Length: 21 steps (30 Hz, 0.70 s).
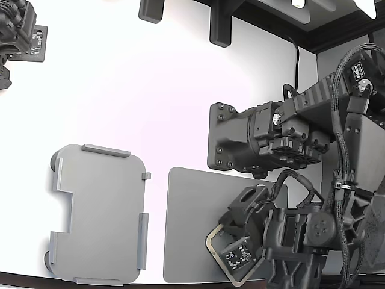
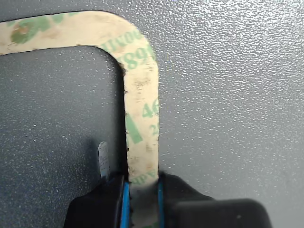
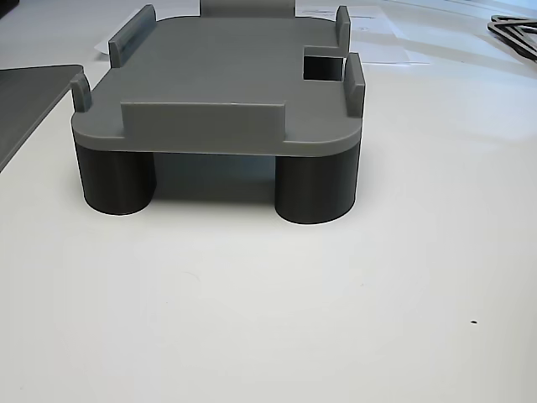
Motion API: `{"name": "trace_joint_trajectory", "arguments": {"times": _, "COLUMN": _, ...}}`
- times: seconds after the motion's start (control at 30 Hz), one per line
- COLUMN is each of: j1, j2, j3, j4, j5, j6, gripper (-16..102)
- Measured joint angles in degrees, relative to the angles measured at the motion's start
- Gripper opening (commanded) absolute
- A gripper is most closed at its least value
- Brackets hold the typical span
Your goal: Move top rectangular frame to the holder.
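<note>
Your gripper (image 2: 141,199) is clamped on the thin tan-beige rectangular frame with green mottling (image 2: 141,95).

You can see the frame over the dark grey flat mat (image 1: 192,223), well apart from the light grey plastic holder tray (image 1: 102,211) on the white counter (image 1: 150,90).

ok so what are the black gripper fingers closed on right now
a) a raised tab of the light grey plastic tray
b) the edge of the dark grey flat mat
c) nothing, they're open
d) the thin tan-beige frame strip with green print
d: in the wrist view the gripper has its fingers pressed on either side of the thin tan-beige frame strip, which lies over the dark grey flat mat.
</note>
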Motion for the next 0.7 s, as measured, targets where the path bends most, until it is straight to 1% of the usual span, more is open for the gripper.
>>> {"name": "trace_joint_trajectory", "arguments": {"times": 0.07, "j1": 0.0, "j2": 0.0, "j3": -0.09, "j4": 0.35, "j5": 0.26, "j6": 1.32, "gripper": -10}}
{"name": "trace_joint_trajectory", "arguments": {"times": 0.23, "j1": 0.0, "j2": -1.58, "j3": -2.46, "j4": 2.37, "j5": 0.7, "j6": 3.08, "gripper": -11}}
{"name": "trace_joint_trajectory", "arguments": {"times": 0.33, "j1": -1.67, "j2": -2.2, "j3": -5.89, "j4": 5.63, "j5": 0.79, "j6": 3.25, "gripper": -11}}
{"name": "trace_joint_trajectory", "arguments": {"times": 0.53, "j1": -5.1, "j2": -2.55, "j3": -17.31, "j4": 14.85, "j5": 2.46, "j6": 11.6, "gripper": -11}}
{"name": "trace_joint_trajectory", "arguments": {"times": 0.6, "j1": -6.68, "j2": -1.67, "j3": -20.92, "j4": 16.52, "j5": 2.81, "j6": 15.91, "gripper": -10}}
{"name": "trace_joint_trajectory", "arguments": {"times": 0.7, "j1": -10.28, "j2": -0.53, "j3": -26.37, "j4": 17.14, "j5": 2.37, "j6": 21.97, "gripper": -10}}
